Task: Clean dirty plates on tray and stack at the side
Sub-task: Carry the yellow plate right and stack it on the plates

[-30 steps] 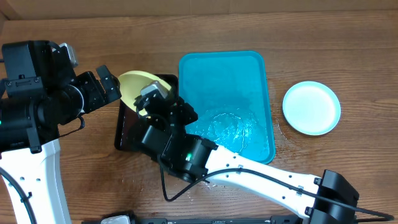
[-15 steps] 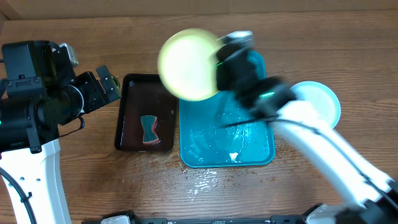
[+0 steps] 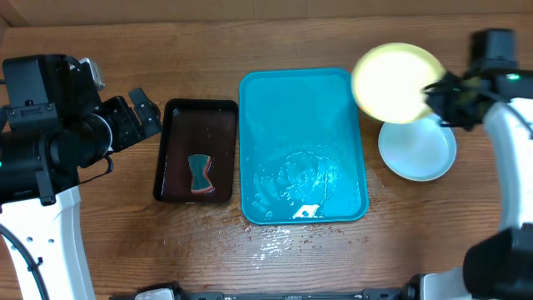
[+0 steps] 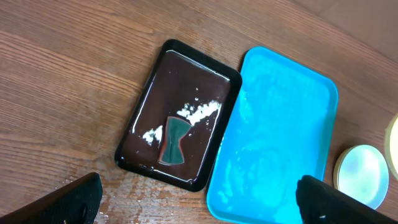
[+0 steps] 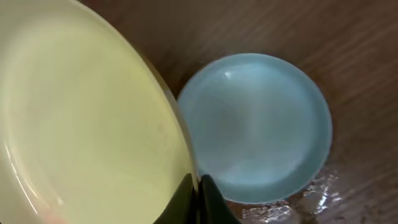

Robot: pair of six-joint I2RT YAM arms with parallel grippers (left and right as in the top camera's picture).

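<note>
A pale yellow plate (image 3: pixel 393 82) hangs tilted in the air at the right, with my right gripper (image 3: pixel 435 90) shut on its rim. The right wrist view shows that plate (image 5: pixel 81 118) pinched on edge between the closed jaws of the right gripper (image 5: pixel 199 186), just above a light blue plate (image 5: pixel 255 124). The light blue plate (image 3: pixel 418 146) lies flat on the wood, right of the turquoise tray (image 3: pixel 246 125). The tray holds only water and foam. My left gripper (image 3: pixel 148 112) is open and holds nothing, left of the black tray; its fingers (image 4: pixel 78 199) frame the left wrist view.
A narrow black tray (image 3: pixel 175 125) with dark water and a red-and-teal sponge (image 3: pixel 197 175) sits against the turquoise tray's left side. Water is spilled on the wood at the tray's front edge (image 3: pixel 271 237). From the left wrist, the black tray (image 4: pixel 186 74) and turquoise tray (image 4: pixel 280 99) lie below.
My right arm has swung the yellow plate from over the black tray, across the turquoise tray, to above the light blue plate at the right. The left arm has stayed still.
</note>
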